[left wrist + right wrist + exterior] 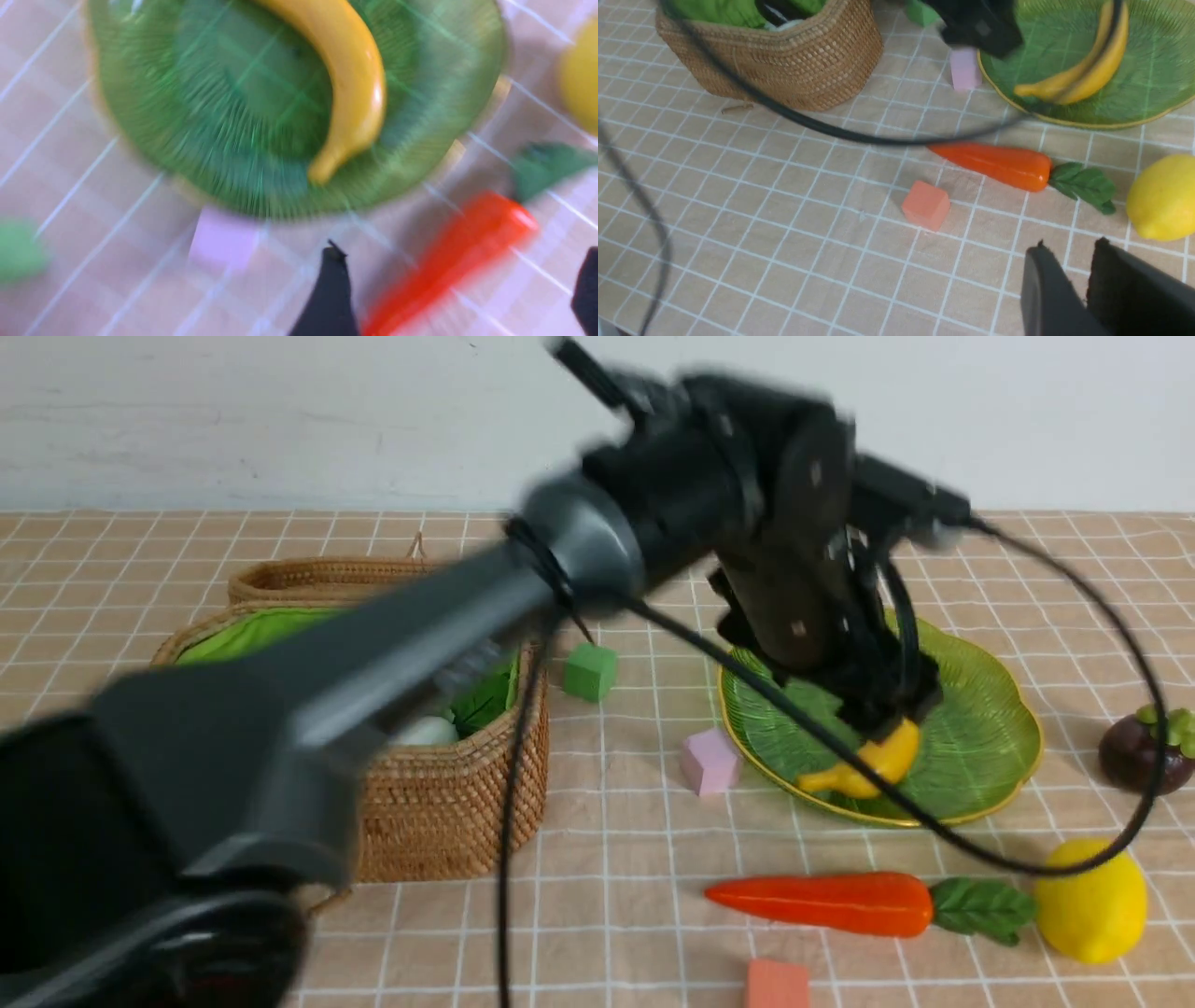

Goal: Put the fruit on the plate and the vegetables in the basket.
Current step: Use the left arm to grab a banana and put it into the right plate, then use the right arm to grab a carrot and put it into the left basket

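A yellow banana lies on the green ribbed plate. My left gripper is well above it, blurred. In the left wrist view its fingers stand wide apart around nothing, with the banana free on the plate. An orange carrot and a lemon lie on the cloth in front of the plate. A mangosteen sits at the far right. A white radish rests in the wicker basket. My right gripper is narrowly open, empty, near the lemon.
A green cube and a pink cube lie on the checked cloth between basket and plate, and a salmon cube in front of the carrot. The left arm's black cable loops across the plate and above the carrot. The basket's lid stands open behind it.
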